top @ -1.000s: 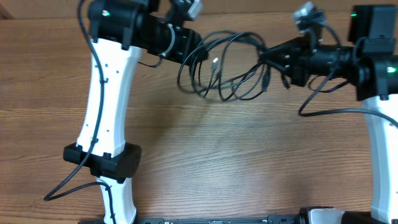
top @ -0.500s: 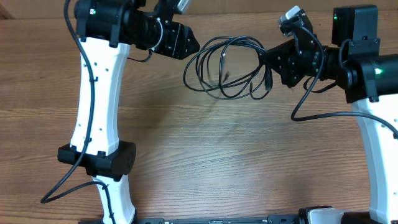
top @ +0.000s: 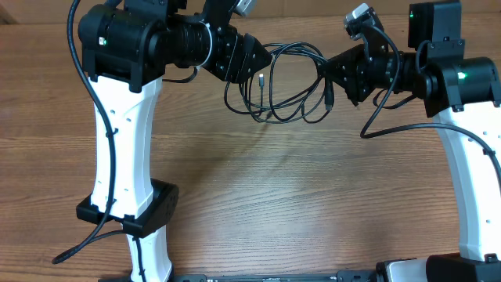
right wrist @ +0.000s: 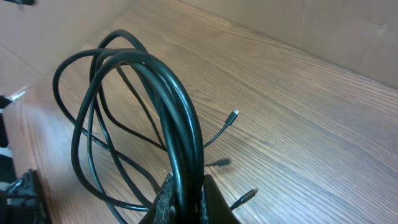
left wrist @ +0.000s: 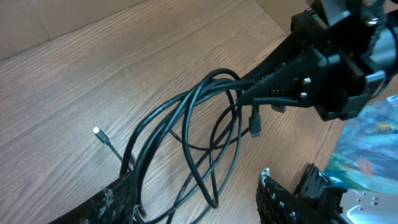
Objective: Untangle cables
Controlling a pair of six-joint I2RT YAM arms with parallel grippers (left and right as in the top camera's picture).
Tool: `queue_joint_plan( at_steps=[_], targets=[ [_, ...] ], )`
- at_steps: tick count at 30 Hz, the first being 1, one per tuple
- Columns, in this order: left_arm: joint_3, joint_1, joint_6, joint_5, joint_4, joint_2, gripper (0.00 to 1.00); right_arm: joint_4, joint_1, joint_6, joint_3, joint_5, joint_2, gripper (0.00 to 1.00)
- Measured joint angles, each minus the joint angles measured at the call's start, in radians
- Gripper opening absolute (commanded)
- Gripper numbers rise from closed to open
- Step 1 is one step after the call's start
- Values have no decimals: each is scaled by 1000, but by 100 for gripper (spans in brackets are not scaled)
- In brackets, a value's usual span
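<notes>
Now, I judge we're mid-separation: the cables [right wrist: 186, 130] hang in one looped bunch above the bench [top: 258, 196], between both arms. Right gripper [right wrist: 185, 190] clamps the bunch; left gripper [left wrist: 194, 183] gapes, strands against one finger. Next I must pinch one loop and pull apart.

The overhead view looks straight down on the bench [top: 258, 196] from high up. The left wrist view sits close behind the left end effector [left wrist: 193, 202] and faces the right end effector [left wrist: 244, 93]. The right wrist view looks the opposite way, low and near. All three share the cables [top: 282, 86].
</notes>
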Motion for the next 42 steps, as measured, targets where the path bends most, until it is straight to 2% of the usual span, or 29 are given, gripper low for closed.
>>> queue_joint_plan(
  at_steps=[4,7,8,10,12,13,15,17,18,20,21,27,36,37,38,39,42],
  targets=[
    [0,0,9,-13,0,0,60,3,0,-9,0,-71,0,4],
    [-6,0,13,-26,0,0,47,19,0,-12,0,-119,0,4],
    [-12,0,17,-29,0,0,27,26,0,-14,0,-146,0,4],
    [-36,0,16,-36,0,0,7,35,0,-15,0,-178,0,4],
    [-58,-7,18,-40,-1,0,8,38,0,-14,0,-193,0,4],
    [-69,-10,26,-43,-2,0,18,38,0,-14,0,-198,0,4],
    [-72,-21,39,-47,-1,0,31,39,-2,-15,0,-218,0,4],
    [-72,-37,52,-48,-1,0,35,48,0,-14,0,-241,0,4],
    [-74,-42,58,-48,-1,0,30,53,0,-14,0,-251,0,4],
    [-74,-51,65,-47,-1,0,8,56,0,-14,0,-278,0,4],
    [-74,-51,68,-48,-1,0,4,58,0,-14,0,-289,0,4],
    [-74,-51,76,-46,-4,0,4,64,0,-14,0,-269,0,4],
    [-82,-59,75,-39,0,0,4,-21,36,-15,12,-40,0,5],
    [-82,-59,76,-39,0,0,4,-24,41,-14,16,-27,0,18],
    [-82,-59,76,-39,1,0,4,-25,43,-16,19,-18,0,93],
    [-82,-59,75,-40,2,0,4,-33,46,-13,24,10,0,100],
    [-82,-35,75,-99,-4,-18,4,-54,11,-7,23,156,3,100]
  ],
)
